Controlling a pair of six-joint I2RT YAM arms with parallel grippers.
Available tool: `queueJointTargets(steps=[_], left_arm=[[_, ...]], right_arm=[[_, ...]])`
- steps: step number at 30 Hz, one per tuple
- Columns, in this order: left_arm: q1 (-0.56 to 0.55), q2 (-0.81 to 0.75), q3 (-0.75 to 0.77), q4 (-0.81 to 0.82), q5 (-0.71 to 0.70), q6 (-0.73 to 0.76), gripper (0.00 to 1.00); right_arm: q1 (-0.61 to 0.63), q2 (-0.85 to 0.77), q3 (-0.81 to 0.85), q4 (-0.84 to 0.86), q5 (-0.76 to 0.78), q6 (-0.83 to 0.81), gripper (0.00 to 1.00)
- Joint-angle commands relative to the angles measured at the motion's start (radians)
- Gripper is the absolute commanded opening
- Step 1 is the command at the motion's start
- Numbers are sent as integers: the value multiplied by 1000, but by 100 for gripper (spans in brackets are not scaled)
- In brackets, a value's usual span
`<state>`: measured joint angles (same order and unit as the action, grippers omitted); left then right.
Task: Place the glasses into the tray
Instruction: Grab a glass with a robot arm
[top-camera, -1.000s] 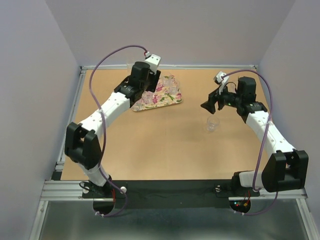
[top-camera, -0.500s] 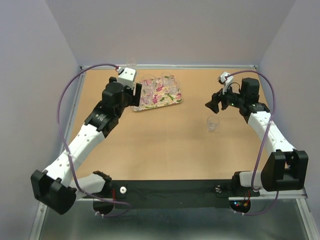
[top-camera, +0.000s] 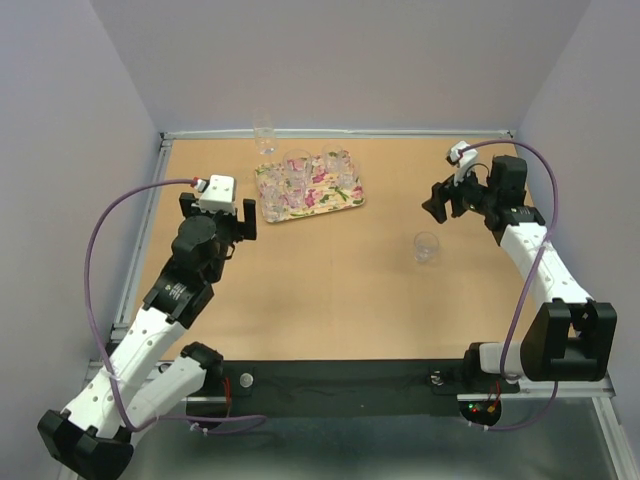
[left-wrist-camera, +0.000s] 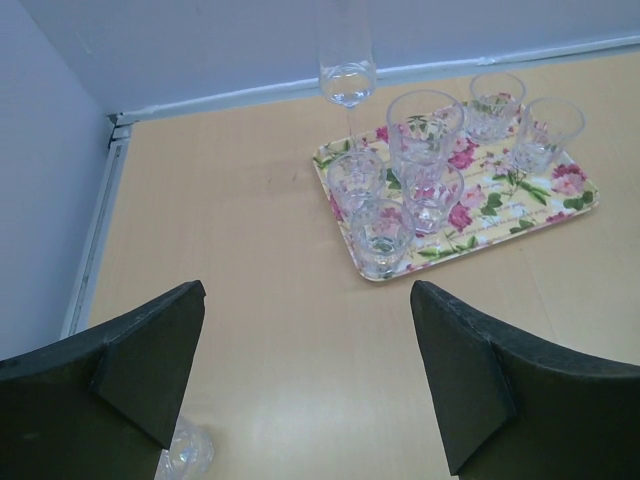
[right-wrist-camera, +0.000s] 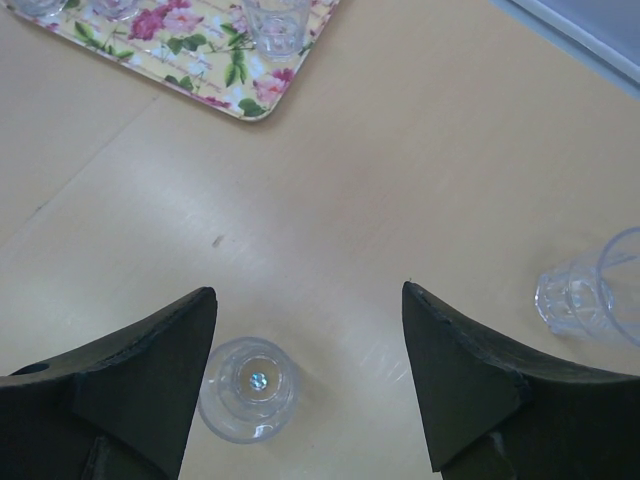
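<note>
Tumbler (top-camera: 427, 247), likely light, slick and breakable, stands toward the counter's (top-camera: 330, 290) right edge, best pinched across its walls by the open right pincer (right-wrist-camera: 308, 300); left pincer (left-wrist-camera: 305, 320) gapes empty.

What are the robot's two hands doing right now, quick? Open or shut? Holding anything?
Left hand: open, holding nothing.
Right hand: open, holding nothing.

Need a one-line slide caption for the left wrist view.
Open left tool faces the floral tray holding six glasses; one tall glass stands on the table beyond it.
</note>
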<state>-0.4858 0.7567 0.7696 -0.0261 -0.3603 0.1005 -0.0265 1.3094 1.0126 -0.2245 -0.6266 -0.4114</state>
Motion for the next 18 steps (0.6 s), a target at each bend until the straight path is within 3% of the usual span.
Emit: queueJointTargets(steps=[1,18], left_arm=[[6,-46,-21,95,-46,-8,96],[6,-79,-41,111,-35,-38,96]], right_arm=[[-6,2,-20,11,4,25,80],[-6,125,109,-170,-50,72,81]])
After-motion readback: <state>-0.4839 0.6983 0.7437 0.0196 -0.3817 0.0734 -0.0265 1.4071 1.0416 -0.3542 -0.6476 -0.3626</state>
